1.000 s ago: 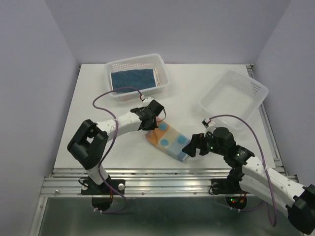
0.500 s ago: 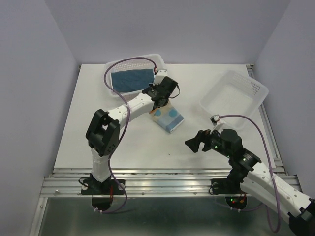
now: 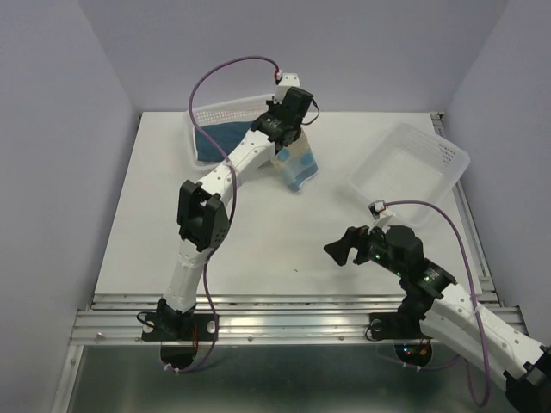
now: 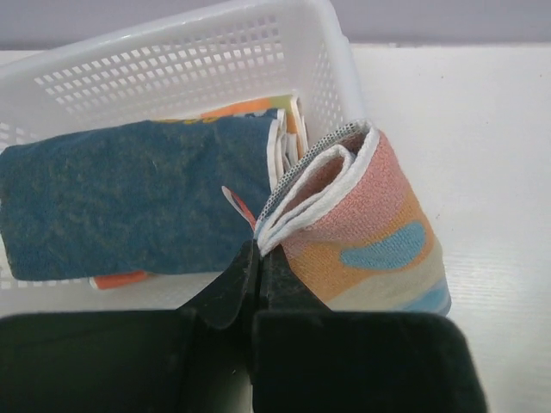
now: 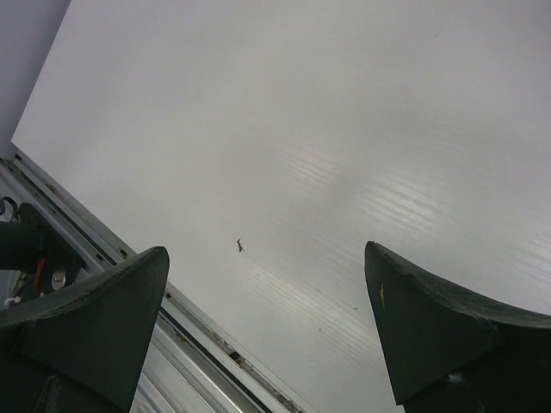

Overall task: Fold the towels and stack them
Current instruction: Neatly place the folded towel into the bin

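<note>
I moved the towel (image 4: 362, 232) up beside the basket (image 4: 172, 60), left gripper (image 4: 256, 258) clamped on it, right gripper (image 5: 265, 254) wide open, empty.

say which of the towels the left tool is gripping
The folded orange towel with blue spots, pinched at its edge by the left tool beside the basket. The navy towel lies folded inside the basket.
</note>
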`<state>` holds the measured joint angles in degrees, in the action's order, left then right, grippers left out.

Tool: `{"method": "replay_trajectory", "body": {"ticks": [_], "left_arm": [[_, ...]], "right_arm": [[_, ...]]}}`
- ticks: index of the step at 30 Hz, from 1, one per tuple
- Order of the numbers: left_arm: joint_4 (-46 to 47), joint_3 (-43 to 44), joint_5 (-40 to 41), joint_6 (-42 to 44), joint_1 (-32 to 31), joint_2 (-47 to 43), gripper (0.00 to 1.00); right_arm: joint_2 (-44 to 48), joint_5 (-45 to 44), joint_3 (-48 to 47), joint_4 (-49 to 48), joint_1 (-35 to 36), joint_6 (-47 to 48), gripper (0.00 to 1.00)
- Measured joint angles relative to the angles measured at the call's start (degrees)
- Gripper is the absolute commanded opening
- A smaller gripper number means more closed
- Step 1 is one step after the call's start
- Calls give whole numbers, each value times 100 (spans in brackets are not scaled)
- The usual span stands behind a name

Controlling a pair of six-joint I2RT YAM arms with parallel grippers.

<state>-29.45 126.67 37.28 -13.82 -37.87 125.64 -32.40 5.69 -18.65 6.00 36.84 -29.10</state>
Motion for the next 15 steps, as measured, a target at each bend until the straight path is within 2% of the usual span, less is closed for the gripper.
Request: {"method": "replay_trajectory", "body": {"ticks": [6,15], "left_arm": [[-61,525,-614,68,573,146,0],[4,498,-1443,-387,1897,136,0]], "right_arm": [[-4,-111,0,0,0,-2,100],[0,-234,2,2,2,-4,100]]}}
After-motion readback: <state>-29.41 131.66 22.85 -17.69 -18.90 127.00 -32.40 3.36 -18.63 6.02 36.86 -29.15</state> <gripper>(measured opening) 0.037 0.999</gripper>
